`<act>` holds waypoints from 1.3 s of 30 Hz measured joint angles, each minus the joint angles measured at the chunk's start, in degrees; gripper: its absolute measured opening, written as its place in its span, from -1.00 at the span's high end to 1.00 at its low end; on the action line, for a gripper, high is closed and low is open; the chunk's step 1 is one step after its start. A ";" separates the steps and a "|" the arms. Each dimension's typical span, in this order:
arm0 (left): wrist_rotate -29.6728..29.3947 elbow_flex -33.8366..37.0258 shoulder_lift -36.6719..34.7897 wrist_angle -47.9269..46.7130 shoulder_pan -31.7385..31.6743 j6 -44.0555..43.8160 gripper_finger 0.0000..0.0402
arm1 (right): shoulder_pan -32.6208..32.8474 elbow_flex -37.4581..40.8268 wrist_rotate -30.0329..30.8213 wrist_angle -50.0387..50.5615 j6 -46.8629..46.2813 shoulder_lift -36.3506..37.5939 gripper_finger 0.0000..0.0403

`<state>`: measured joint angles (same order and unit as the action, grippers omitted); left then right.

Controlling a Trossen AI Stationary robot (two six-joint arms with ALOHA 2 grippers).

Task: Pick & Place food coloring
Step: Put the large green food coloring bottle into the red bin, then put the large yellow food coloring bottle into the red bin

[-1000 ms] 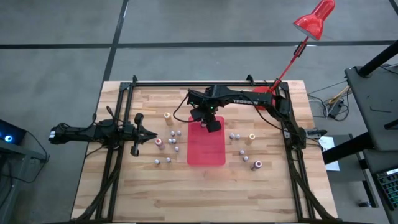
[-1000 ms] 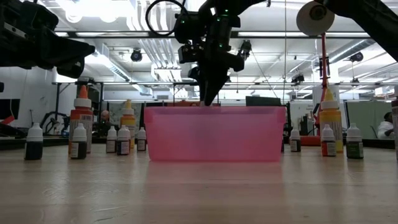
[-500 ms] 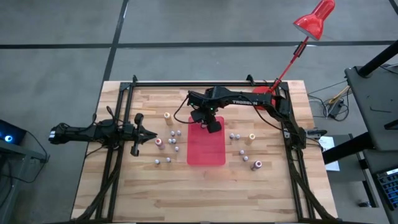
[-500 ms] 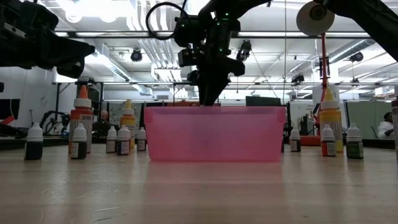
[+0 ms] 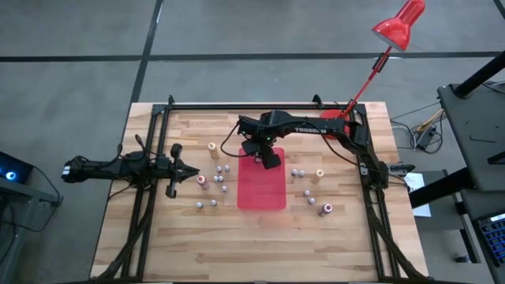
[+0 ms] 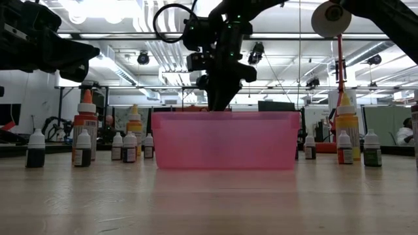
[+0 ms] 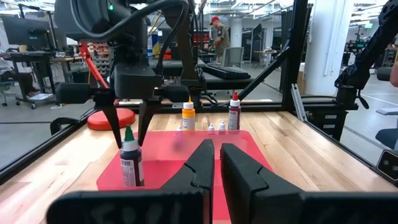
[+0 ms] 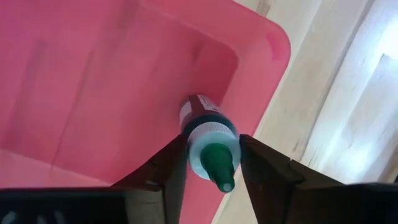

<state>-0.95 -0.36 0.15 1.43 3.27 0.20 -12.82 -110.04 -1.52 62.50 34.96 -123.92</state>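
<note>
Over the far end of the red tray (image 5: 261, 189), high view: right hand (image 5: 267, 157); left hand (image 5: 192, 170) waits above the desk (image 5: 237, 237), fingers clenched together. Low view: small bottles (image 6: 82, 148) stand either side of the tray. Left wrist view: a green-capped bottle (image 7: 130, 159) stands upright in the tray between spread fingers. Right wrist view: the fingers (image 8: 166, 168) flank its neck, apparently released.
</note>
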 joint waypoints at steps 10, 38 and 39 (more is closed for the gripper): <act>0.00 0.00 0.00 0.00 -0.01 0.01 0.99 | -0.34 -1.66 0.19 0.29 -0.27 -0.09 0.09; 0.02 0.00 0.01 -0.02 0.00 0.01 0.99 | -0.46 -6.91 -4.37 11.66 -11.13 8.91 0.11; 0.00 0.00 0.00 -0.01 -0.01 0.00 0.99 | -0.46 -6.86 -5.25 12.03 -11.46 9.09 0.11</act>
<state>-0.95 -0.36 0.15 1.42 3.26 0.20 -13.28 -116.89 -6.77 74.53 23.50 -114.82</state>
